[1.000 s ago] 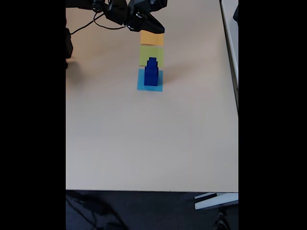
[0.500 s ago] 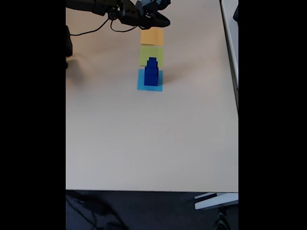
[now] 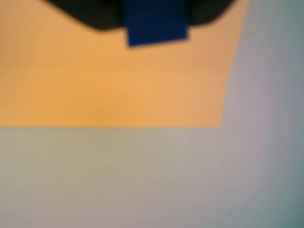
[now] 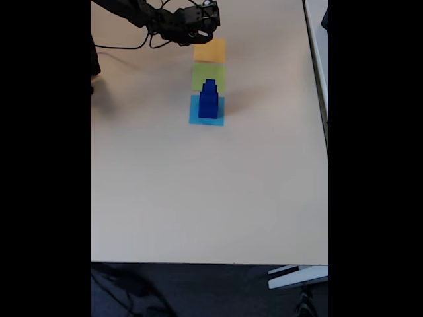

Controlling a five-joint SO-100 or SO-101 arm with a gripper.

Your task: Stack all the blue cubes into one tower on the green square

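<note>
In the wrist view a small dark blue cube (image 3: 156, 29) sits between the two black jaws of my gripper (image 3: 156, 16), which is shut on it, just above the orange square (image 3: 114, 85). In the fixed view my gripper (image 4: 206, 33) hovers at the far edge of that orange square (image 4: 209, 51). A stepped tower of blue cubes (image 4: 208, 102) stands on the light-blue square (image 4: 195, 117). The green square (image 4: 206, 71) lies between the two, with the tower's top overlapping it in this view.
The arm and its black cable (image 4: 119, 46) reach in from the top left of the tan table (image 4: 198, 191). The table's near edge (image 4: 198, 263) and right edge (image 4: 326, 132) border darker surroundings.
The gripper had been higher over the orange square's far edge; it has swung slightly right, then drawn back and down over the square.
</note>
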